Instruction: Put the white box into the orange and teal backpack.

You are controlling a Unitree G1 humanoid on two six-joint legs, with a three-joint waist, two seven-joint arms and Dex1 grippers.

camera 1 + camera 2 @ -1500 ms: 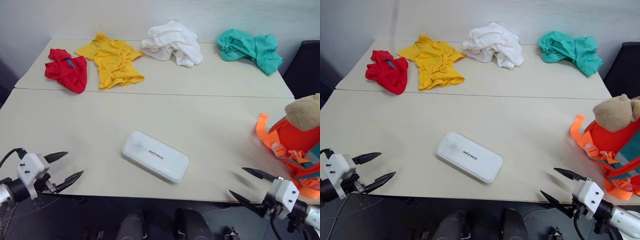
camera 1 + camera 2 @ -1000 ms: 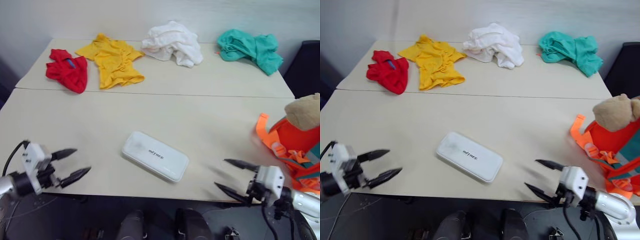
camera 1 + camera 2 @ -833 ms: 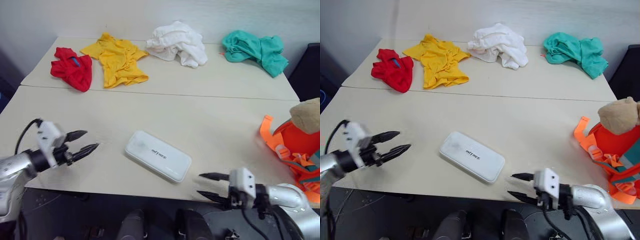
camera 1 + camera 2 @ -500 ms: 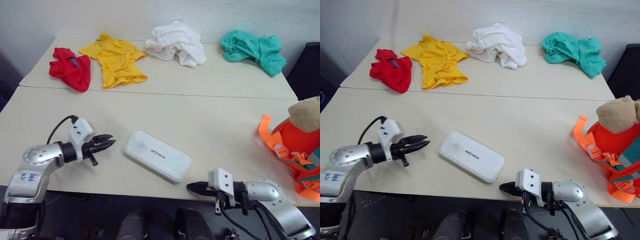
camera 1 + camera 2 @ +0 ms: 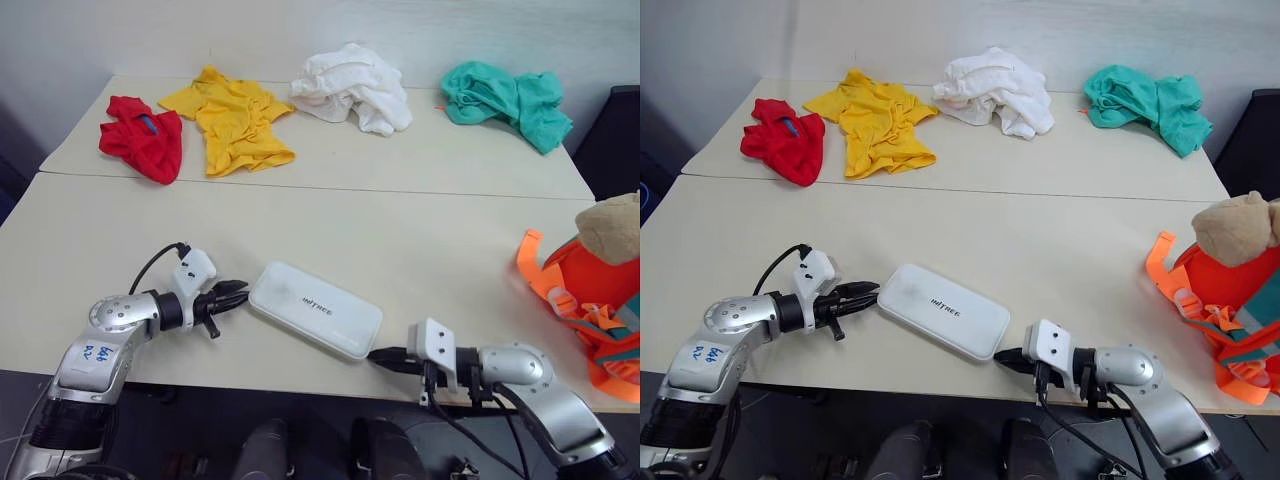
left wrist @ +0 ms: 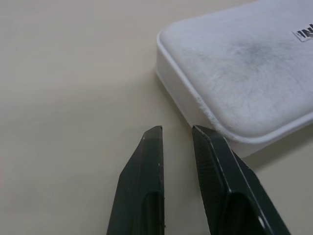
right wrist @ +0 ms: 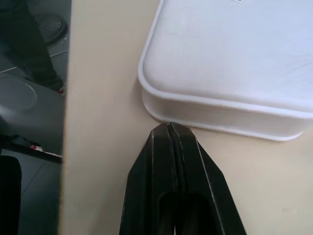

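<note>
The white box (image 5: 315, 309) lies on bare table (image 5: 400, 230), hemmed at both short ends by the left gripper (image 5: 237, 292) and right gripper (image 5: 378, 355). Open tabletop runs to the orange and teal backpack (image 5: 590, 290); four crumpled garments (image 5: 350, 85) sit well apart along the far edge.

Both eye views look forward and down from head height over the whole tabletop (image 5: 420, 240), from slightly offset positions. Each wrist view sits low and close, looking along its gripper at one end of the white box (image 5: 315, 309), which all four views share.
</note>
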